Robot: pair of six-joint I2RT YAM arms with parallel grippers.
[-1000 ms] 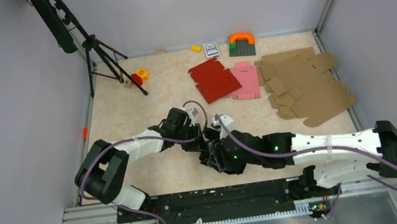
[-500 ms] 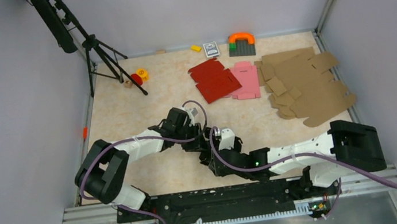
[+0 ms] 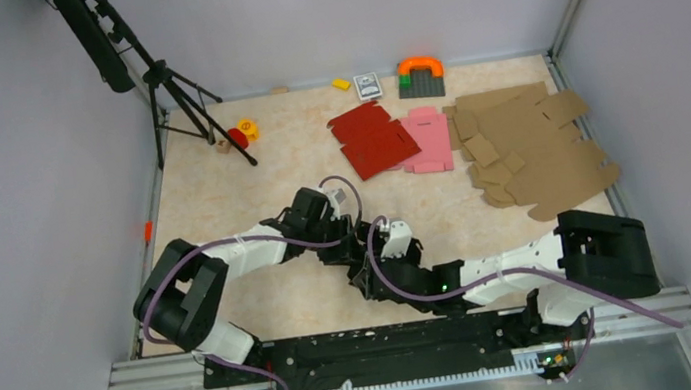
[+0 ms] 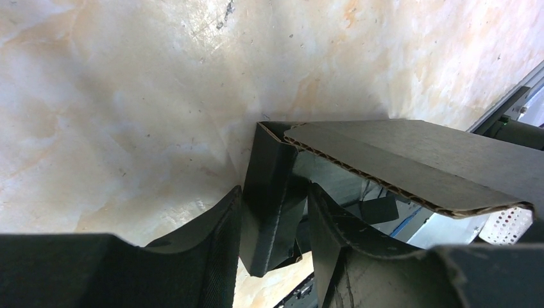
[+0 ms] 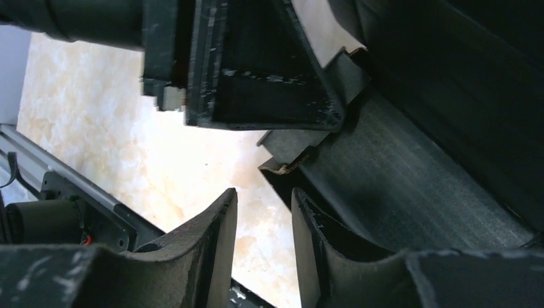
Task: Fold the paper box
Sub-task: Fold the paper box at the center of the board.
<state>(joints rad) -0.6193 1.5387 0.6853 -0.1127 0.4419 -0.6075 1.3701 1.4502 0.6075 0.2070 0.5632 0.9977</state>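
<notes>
Left wrist view: black thin-cardboard die-cut box blank [image 4: 398, 160] pinched mid-fold.
Left gripper [image 4: 272, 190] was clamped on an upright wall panel of the blank, which sat on the marble table [image 3: 217, 171] near the arm bases. Right gripper [image 5: 263, 192] was slightly parted with nothing between its fingers (marble showed through). The blank's ribbed panel lay just beside one finger, its long edge running away from the pincer. Right arm looked better placed for the next crease.
</notes>
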